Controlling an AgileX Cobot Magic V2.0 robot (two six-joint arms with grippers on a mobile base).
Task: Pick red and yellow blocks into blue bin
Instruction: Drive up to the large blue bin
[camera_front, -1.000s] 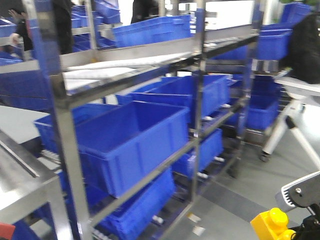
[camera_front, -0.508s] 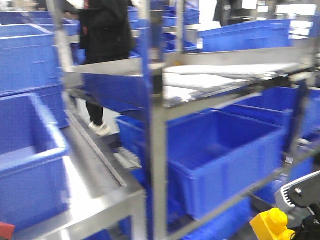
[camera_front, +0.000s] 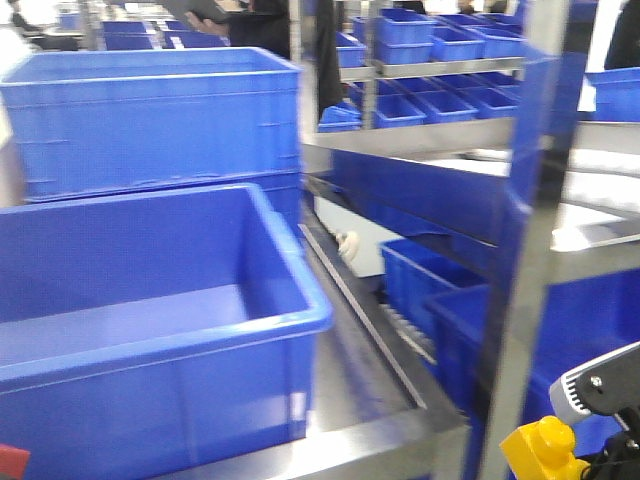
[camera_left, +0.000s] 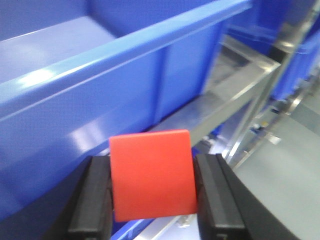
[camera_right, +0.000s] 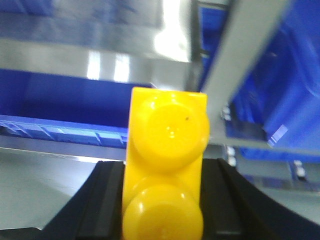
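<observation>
Nearest the cameras, the left gripper (camera_left: 154, 202) is clamping the red cube (camera_left: 151, 180), jaws closed just to the cube's width. The right gripper (camera_right: 169, 200) is pinching the yellow brick (camera_right: 167, 150) the same way, with the studs facing the lens. Both blocks are hanging in the air, short of the blue bin (camera_front: 200, 345), which is sitting just ahead on a steel shelf (camera_front: 370, 400). The part of its floor in view is showing bare, so I judge the picking done and neither drop yet made. Each arm is going to have to reach over the rolled rim and release. Behind the bin a taller ribbed crate (camera_front: 150, 115) is standing, and farther off racks of small blue bins (camera_front: 430, 40) are filling the background.
</observation>
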